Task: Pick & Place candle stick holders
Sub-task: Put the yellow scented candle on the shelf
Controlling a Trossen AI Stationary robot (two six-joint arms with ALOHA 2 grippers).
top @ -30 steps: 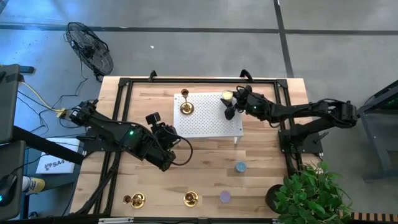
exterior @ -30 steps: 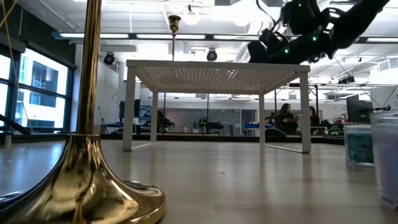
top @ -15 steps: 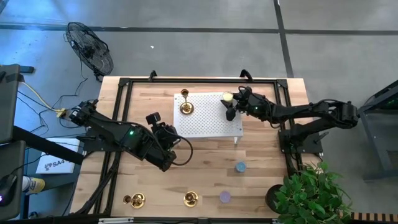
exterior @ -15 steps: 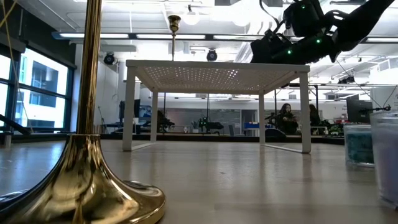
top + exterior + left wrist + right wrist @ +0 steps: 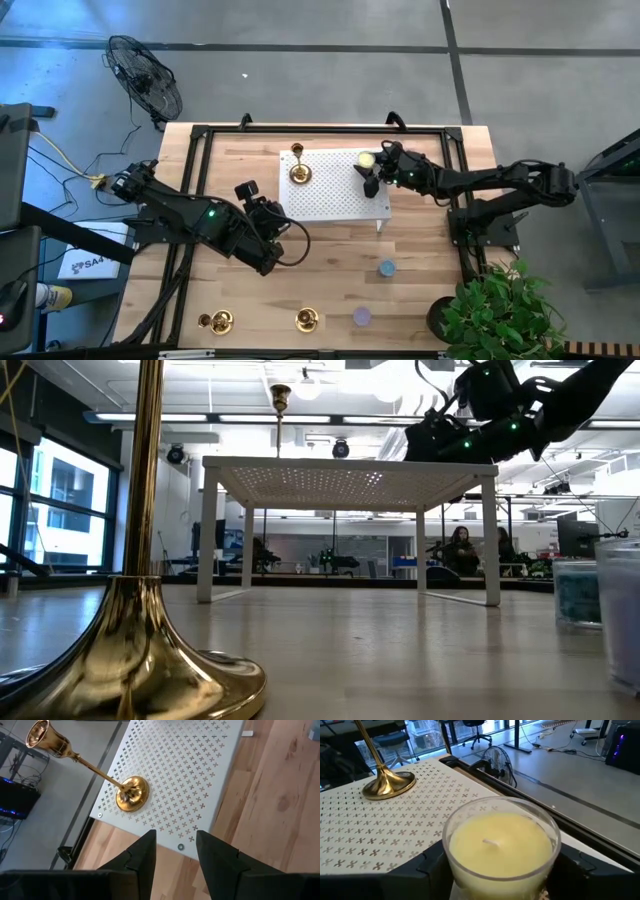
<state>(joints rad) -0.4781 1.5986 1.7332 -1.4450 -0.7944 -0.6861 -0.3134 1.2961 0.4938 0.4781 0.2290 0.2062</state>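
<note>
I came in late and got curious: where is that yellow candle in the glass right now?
The yellow candle is between the right gripper's fingers, over the white perforated stand's far right corner, right of the brass candlestick standing there.

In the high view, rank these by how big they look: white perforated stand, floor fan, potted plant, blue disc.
1. Potted plant and white perforated stand: look about alike, too close to rank.
3. Floor fan.
4. Blue disc, clearly smallest.

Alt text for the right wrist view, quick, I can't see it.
A yellow candle in a clear glass sits between the right gripper's fingers, above a white perforated shelf. A brass candlestick's base stands farther along the shelf.
</note>
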